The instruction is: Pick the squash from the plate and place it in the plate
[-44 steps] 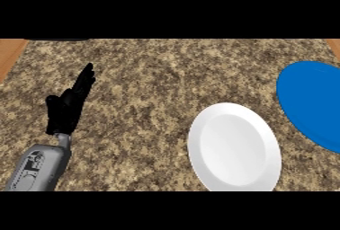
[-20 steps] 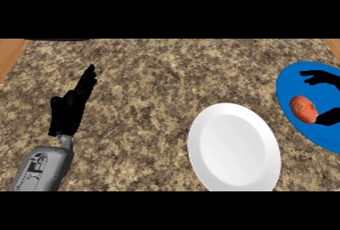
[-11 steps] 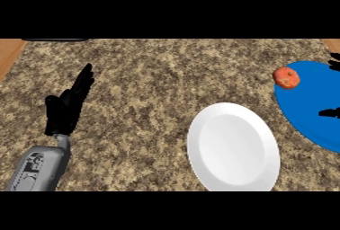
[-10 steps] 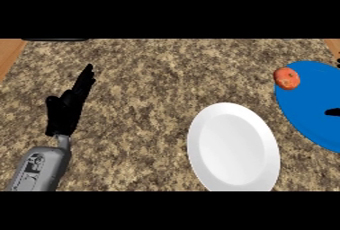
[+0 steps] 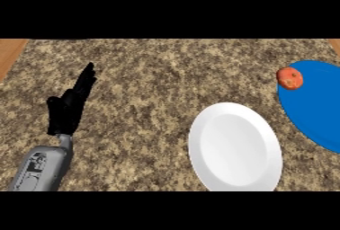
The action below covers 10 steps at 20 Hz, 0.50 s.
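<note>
A small orange-red squash (image 5: 290, 78) lies at the upper left rim of the blue plate (image 5: 319, 108), which is cut off by the right edge of the head view. A white plate (image 5: 234, 147) with nothing on it sits on the counter to the lower left of the blue one. My left hand (image 5: 69, 107) rests open at the left, fingers straight and pointing up, far from both plates. My right hand does not show.
The speckled granite counter (image 5: 153, 81) spreads across the view. Wooden strips (image 5: 10, 51) show at the far left and upper right corners.
The right hand, which was over the blue plate a second ago, has left the view. The squash now lies at the plate's upper left rim. The left hand has stayed put.
</note>
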Available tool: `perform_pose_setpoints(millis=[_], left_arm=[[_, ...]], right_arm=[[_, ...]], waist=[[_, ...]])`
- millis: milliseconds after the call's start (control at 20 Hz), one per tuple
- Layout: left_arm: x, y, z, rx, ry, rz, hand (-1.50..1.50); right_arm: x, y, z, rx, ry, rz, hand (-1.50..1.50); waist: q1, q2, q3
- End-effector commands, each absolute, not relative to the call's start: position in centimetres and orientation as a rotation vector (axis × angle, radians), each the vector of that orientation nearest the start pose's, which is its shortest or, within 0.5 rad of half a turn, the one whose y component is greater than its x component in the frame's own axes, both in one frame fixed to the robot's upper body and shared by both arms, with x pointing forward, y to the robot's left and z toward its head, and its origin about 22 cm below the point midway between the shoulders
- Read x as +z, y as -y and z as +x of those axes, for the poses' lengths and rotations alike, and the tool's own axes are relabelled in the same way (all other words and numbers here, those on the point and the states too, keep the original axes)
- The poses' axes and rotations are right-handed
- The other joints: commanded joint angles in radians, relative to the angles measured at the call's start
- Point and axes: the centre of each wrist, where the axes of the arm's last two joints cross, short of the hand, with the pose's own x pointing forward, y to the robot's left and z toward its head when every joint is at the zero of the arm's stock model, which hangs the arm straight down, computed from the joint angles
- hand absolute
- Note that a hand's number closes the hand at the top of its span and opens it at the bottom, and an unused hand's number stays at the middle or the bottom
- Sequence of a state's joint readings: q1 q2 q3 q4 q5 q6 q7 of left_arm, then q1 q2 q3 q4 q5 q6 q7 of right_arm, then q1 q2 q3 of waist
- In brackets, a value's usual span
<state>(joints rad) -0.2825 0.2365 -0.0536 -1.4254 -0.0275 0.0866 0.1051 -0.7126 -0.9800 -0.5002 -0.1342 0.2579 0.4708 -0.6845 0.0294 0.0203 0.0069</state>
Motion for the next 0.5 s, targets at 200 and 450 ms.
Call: perform_pose_setpoints(millis=[200,450], left_arm=[[4.7,-24.7,30.5,-0.226,1.594,0.178,0.00],[4.9,-25.3,31.1,-0.238,1.590,0.187,0.00]], right_arm=[[14.1,60.7,23.1,0.170,1.665,-0.406,-1.50],[14.3,61.1,22.4,0.173,1.657,-0.434,-1.50]], waist=[[0.015,0.003,0.005],[0.013,0.010,0.008]])
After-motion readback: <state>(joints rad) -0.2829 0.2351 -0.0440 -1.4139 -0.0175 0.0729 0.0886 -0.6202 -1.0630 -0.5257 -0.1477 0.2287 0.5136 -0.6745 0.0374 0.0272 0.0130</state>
